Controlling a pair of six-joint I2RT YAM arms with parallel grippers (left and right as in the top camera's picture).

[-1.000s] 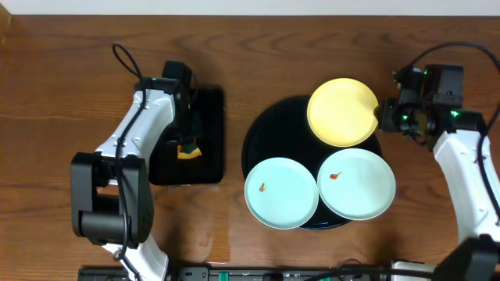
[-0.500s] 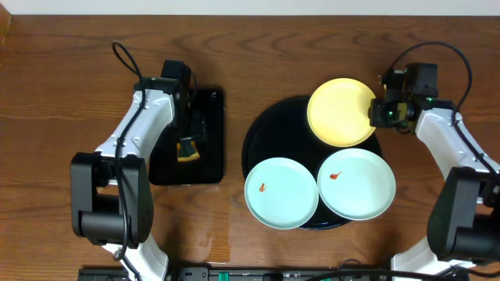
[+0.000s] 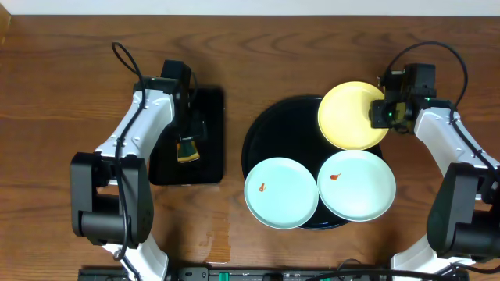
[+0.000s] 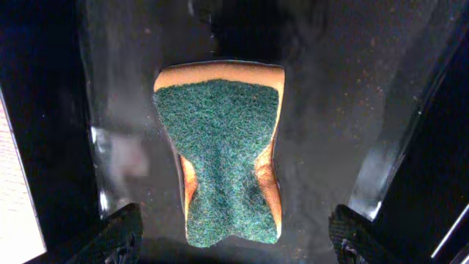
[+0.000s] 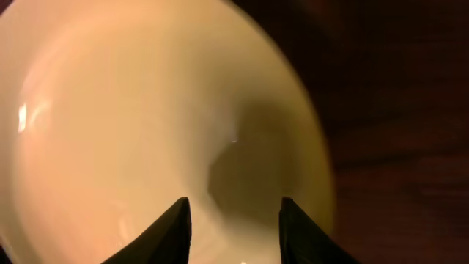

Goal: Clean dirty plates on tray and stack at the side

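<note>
Yellow plate (image 3: 349,117) is noted shifted toward the right table edge since the last half-second, overhanging the tray's (image 3: 266,136) far rim beneath the right gripper (image 3: 380,114). Its fingers are narrowly parted; a grip cannot be confirmed. Left gripper (image 4: 234,231) is held spread above the sponge (image 4: 220,154). Scrubbing judged not yet begun.

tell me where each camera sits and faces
Overhead: above the table, facing down on the round tray, yellow plate, mint plates, both arms.
Left wrist: on the left arm, facing down at the sponge in the rectangular tray; left gripper tips at bottom corners.
Right wrist: on the right arm, close over the yellow plate; right gripper tips at bottom.
Shared: yellow plate, in overhead and right wrist.
</note>
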